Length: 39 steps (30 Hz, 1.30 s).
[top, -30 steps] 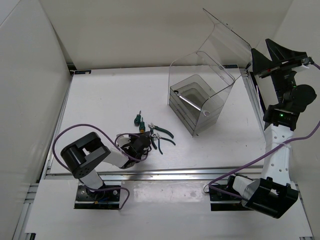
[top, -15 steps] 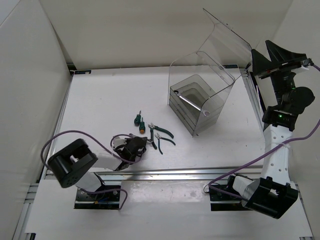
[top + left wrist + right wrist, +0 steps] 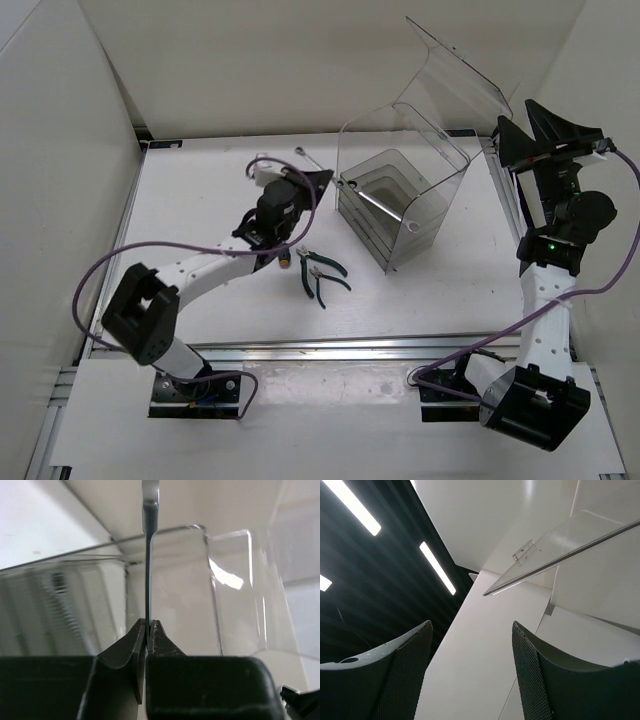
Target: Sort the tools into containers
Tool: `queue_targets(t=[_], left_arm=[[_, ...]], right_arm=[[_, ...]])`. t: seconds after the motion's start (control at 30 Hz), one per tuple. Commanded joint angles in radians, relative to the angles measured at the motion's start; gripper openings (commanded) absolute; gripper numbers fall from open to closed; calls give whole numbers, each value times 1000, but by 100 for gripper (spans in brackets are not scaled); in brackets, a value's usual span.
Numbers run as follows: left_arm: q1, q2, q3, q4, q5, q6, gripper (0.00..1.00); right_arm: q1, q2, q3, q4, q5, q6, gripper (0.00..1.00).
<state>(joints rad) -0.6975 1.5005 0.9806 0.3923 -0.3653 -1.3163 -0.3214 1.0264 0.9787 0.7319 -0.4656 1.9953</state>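
Note:
My left gripper (image 3: 318,175) (image 3: 147,625) is shut on the shaft of a thin silver wrench (image 3: 305,156) (image 3: 148,555), lifted above the table just left of the clear bin (image 3: 400,190) (image 3: 175,595). The bin's rounded lid (image 3: 455,70) (image 3: 555,555) stands open, and a silver bar (image 3: 383,207) lies in the stepped compartments. Dark-green-handled pliers (image 3: 322,272) rest on the table. An orange screwdriver tip (image 3: 284,262) peeks from under the left arm. My right gripper (image 3: 520,125) (image 3: 472,630) is open, empty, raised beside the lid.
White walls close in the table on the left, back and right. The table's metal front rail (image 3: 330,350) runs in front of the arm bases. The left arm's purple cable (image 3: 110,270) loops over the table's left side.
The left gripper shut on the wrench near the table's front, then swung up and back towards the bin with it. The right arm has barely shifted.

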Motion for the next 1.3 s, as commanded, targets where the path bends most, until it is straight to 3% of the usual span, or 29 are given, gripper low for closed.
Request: queue_targets(t=[0.0, 0.2, 0.47, 0.5, 0.53, 0.63, 0.67, 0.77, 0.8, 1.13, 1.27], left_arm=[[-11, 113, 134, 89, 192, 175, 10], [-43, 257, 277, 120, 285, 166, 10], [-88, 357, 349, 125, 359, 102, 12], [-88, 362, 339, 125, 359, 71, 16], [-94, 371, 330, 123, 361, 49, 28], [-100, 383, 308, 122, 408, 6, 44], [-100, 380, 299, 108, 408, -1, 64], [-96, 356, 290, 82, 408, 12, 95], [-86, 346, 285, 74, 414, 23, 99], [16, 77, 181, -150, 264, 152, 99], [84, -52, 37, -170, 229, 147, 99]], right_arm=[[-7, -32, 5, 50, 25, 382, 68], [-10, -35, 5, 54, 42, 379, 68], [-11, -38, 17, 43, 48, 373, 68], [-11, -35, 17, 41, 50, 370, 68], [-8, -35, 20, 37, 48, 370, 68], [-10, -32, 31, 32, 48, 361, 68], [-10, -26, 34, 31, 47, 359, 68], [-11, -20, 40, 32, 45, 349, 68], [-10, -26, 40, 29, 45, 349, 68], [-12, -45, 61, -48, 4, 306, 67], [-13, -57, 145, -196, -63, 147, 58]])
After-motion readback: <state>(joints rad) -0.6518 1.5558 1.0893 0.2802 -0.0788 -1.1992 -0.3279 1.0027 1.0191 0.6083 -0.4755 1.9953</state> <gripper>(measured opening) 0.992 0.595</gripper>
